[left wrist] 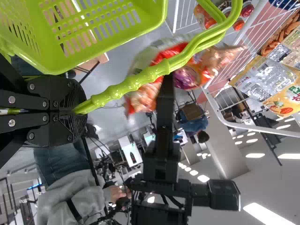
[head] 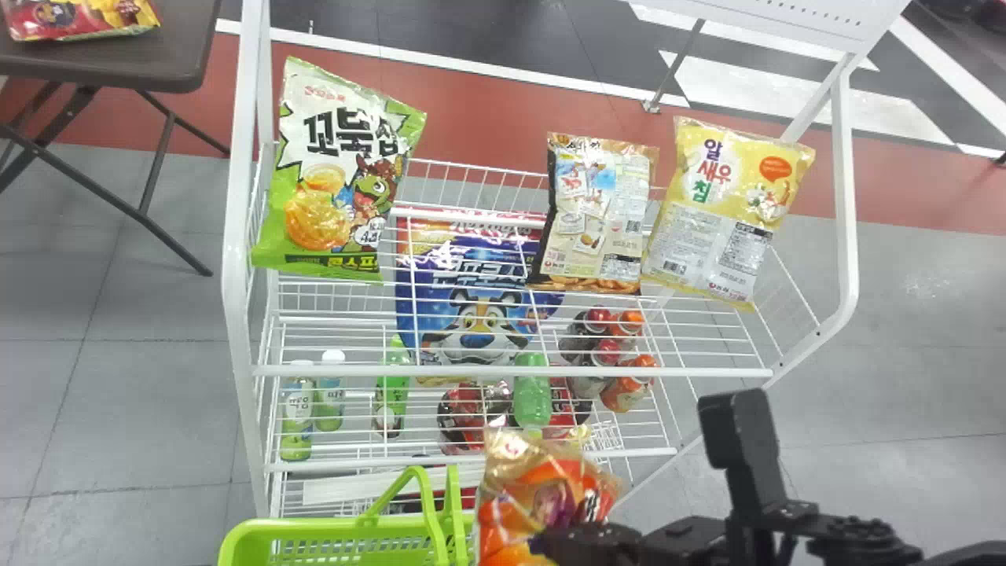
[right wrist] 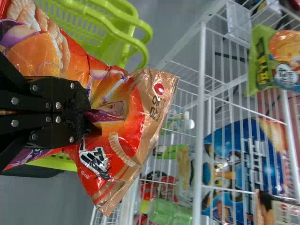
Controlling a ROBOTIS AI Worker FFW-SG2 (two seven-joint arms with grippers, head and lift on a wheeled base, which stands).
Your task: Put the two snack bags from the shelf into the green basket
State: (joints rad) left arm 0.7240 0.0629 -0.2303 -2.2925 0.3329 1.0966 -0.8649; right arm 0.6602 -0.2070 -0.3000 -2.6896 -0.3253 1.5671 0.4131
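At the bottom of the head view, my right gripper [head: 585, 542] holds an orange snack bag [head: 526, 503] just right of the green basket [head: 314, 534]. In the right wrist view the right gripper [right wrist: 89, 112] is shut on the orange bag [right wrist: 136, 126], with the basket [right wrist: 93, 28] behind it. My left gripper [left wrist: 77, 110] is shut on the basket's green handle [left wrist: 140, 82] in the left wrist view. Three snack bags stand on the top rack: a green one [head: 338, 173], a brown one [head: 597, 212] and a yellow one [head: 723, 208].
A white wire shelf [head: 511, 369] stands ahead; its lower levels hold bottles and a blue cereal bag [head: 471, 299]. At the upper left a dark table [head: 110, 63] carries a red bag. The shelf's curved side frame [head: 849, 236] rises on the right.
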